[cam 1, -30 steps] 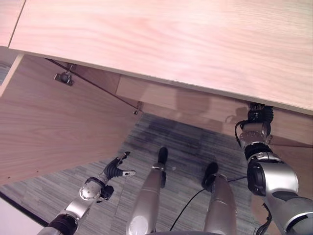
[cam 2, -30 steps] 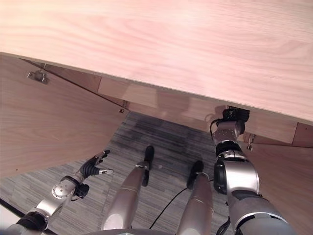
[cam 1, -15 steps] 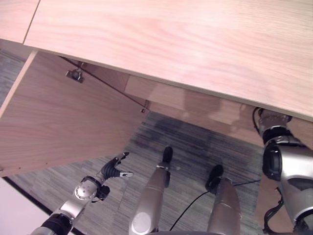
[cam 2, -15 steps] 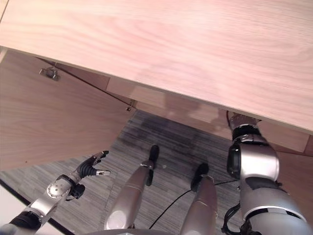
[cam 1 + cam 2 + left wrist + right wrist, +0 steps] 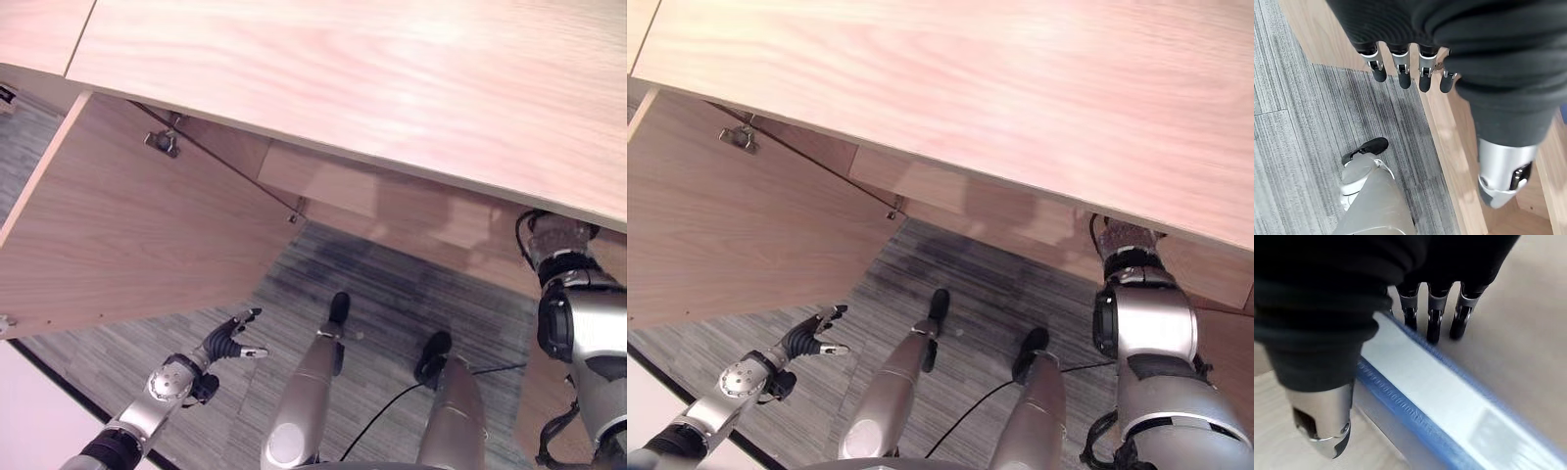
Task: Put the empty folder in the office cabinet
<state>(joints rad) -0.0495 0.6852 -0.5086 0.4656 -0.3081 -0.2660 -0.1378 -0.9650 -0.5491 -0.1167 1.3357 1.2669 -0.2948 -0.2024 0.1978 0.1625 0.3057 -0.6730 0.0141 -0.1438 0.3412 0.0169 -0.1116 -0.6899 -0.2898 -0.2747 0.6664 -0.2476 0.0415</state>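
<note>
The blue folder (image 5: 1425, 401) with a white spine label lies on light wood inside the cabinet, seen in the right wrist view. My right hand (image 5: 1432, 308) is open over it, its fingers (image 5: 1459, 323) down over the far edge and the thumb (image 5: 1322, 421) on the near side. In the eye views my right arm (image 5: 563, 255) reaches under the cabinet top (image 5: 343, 88), which hides that hand and the folder. My left hand (image 5: 230, 338) hangs low at the left over the carpet, fingers (image 5: 1400, 73) straight and open, holding nothing.
The cabinet's left door (image 5: 127, 225) stands swung open toward me, with a metal hinge (image 5: 162, 142) near its upper inner edge. Grey striped carpet (image 5: 382, 284) covers the floor in front of the cabinet opening. A pale floor strip (image 5: 29, 411) shows at the lower left.
The whole picture has shifted, so the camera moved. My right arm has gone further under the cabinet top, and its wrist is now mostly hidden. The left hand has barely moved.
</note>
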